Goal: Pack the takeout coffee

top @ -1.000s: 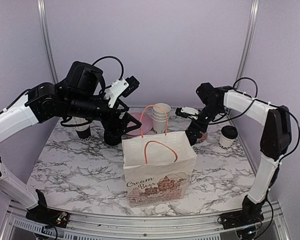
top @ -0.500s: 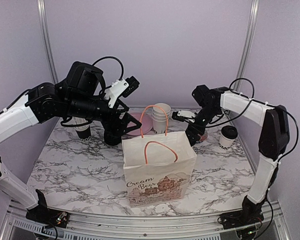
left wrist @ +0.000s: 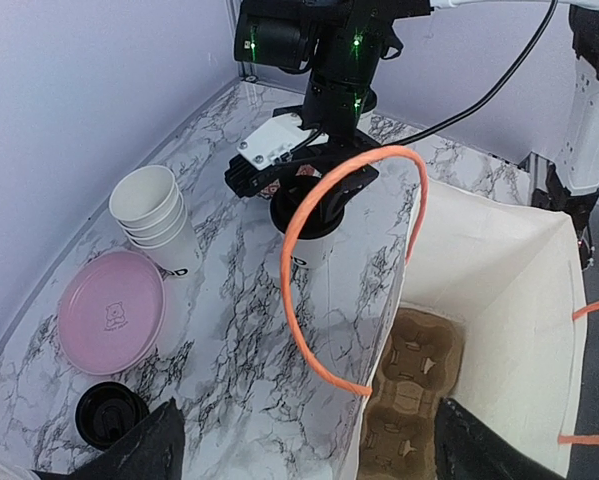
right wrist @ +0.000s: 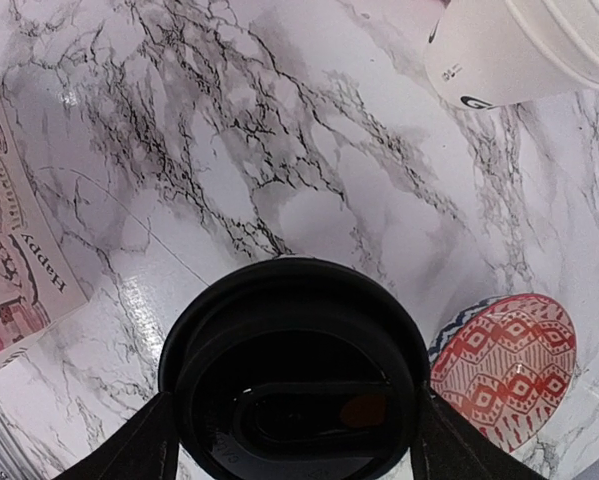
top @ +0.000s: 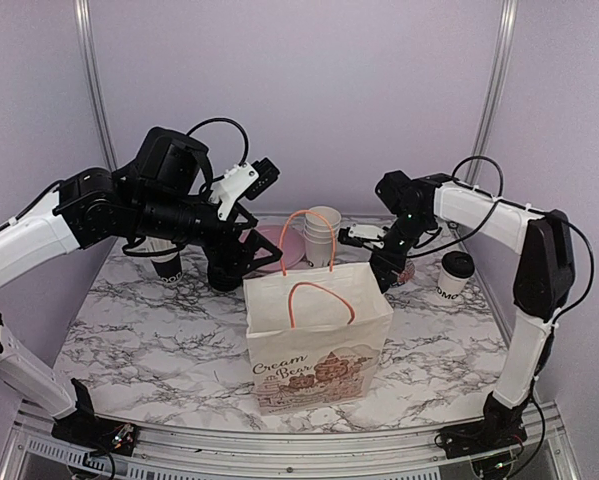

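- The left coffee cup point(top: 166, 266) stands at the far left of the table point(top: 149, 340), partly hidden behind my left arm. It is a white paper cup with white letters on its black lower part.
- My left pincer point(left wrist: 309, 410) hangs wide open above the table, next to the bag. It holds nothing.
- The paper bag point(top: 319, 340) stands open in the middle. A brown cup tray point(left wrist: 409, 390) lies at the bottom, so I think the cups go in there.
- My right pincer point(right wrist: 291, 400) is down over the middle coffee cup point(right wrist: 294, 370), just behind the right side of the bag. One finger is on each side of its black lid. I cannot tell if they are squeezing it.
- The right coffee cup point(top: 455, 278) stands alone near the right edge, apart from my pincer.
- I think these cups are soft. The paper wall will bend in if I squeeze hard.
- The lid only snaps on. I think a pull or a pinch on it could pop it off.
- A full cup would be heavy and could spill, so I should keep it straight up.
- The best place to hold is the white wall just under the lid. The rim makes the cup stiffer there.
- The paper looks smooth, so I should grip gently but firmly, then lift slowly.
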